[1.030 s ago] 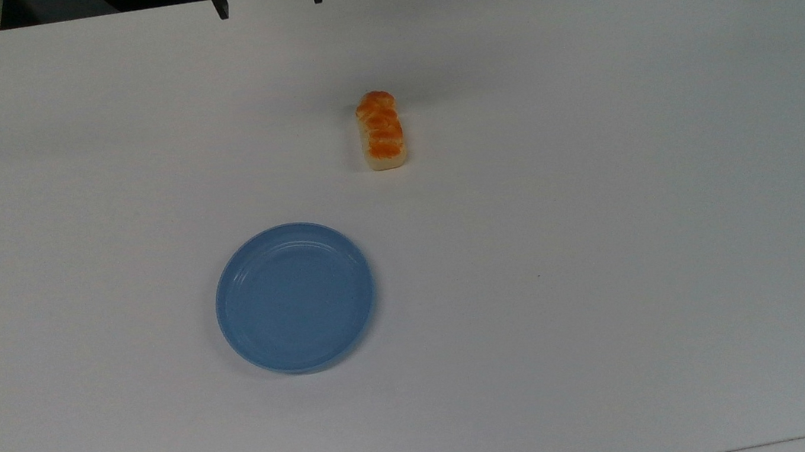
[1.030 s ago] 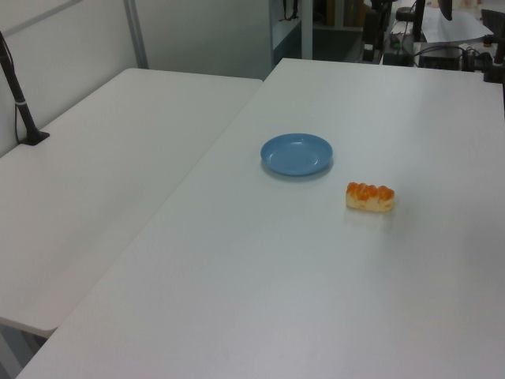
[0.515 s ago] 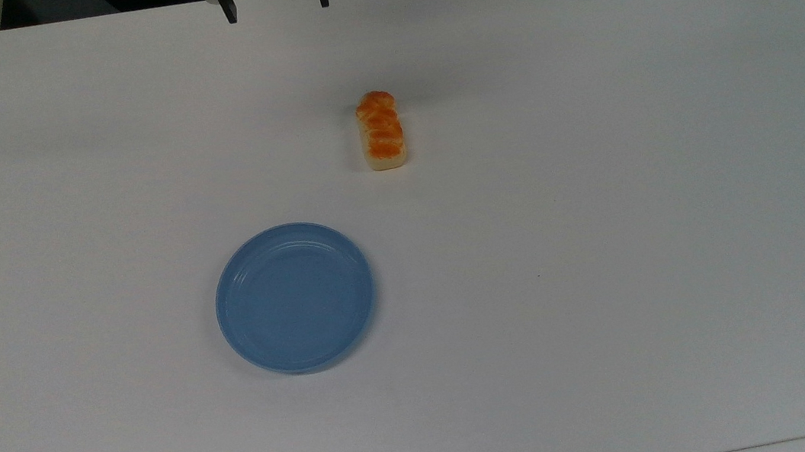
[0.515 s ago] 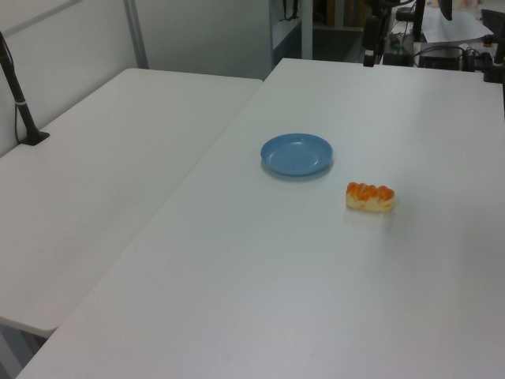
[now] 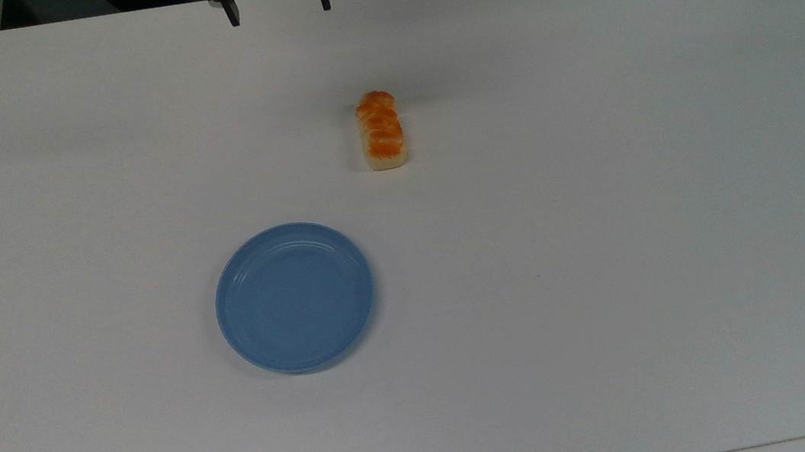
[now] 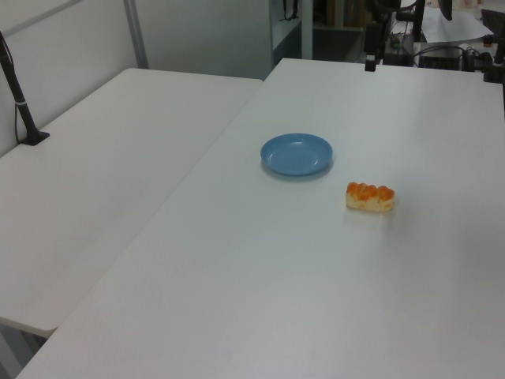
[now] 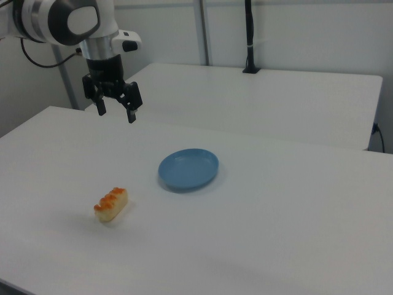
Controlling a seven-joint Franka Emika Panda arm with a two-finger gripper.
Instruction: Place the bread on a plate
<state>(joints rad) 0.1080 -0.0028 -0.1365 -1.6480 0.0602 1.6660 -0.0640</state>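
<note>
Bread (image 5: 381, 130) is seen resting on the table (image 5: 603, 232), well apart from the empty plate (image 5: 295, 297); the gripper (image 7: 116, 109), fingers spread and empty, has been advanced slightly from the far edge, so the approach is judged barely begun

The table (image 5: 603, 232) looks like a smooth matt white laminate, hardly any glare, just soft shadows on it. The plate (image 5: 295, 297) reads as light-blue plastic, smooth with a slight sheen, and you can make out faint concentric ridges inside the rim in the top view. The bread (image 5: 381, 130) has a shiny orange-brown top, kind of glazed and lumpy, while its cream sides look duller and a bit spongy. The gripper (image 7: 116, 112) has black fingers with a matt, hard plastic or coated-metal look, can't tell which. The arm (image 7: 67, 18) above it is glossy white casing with grey, satin-looking joint sections.
</note>
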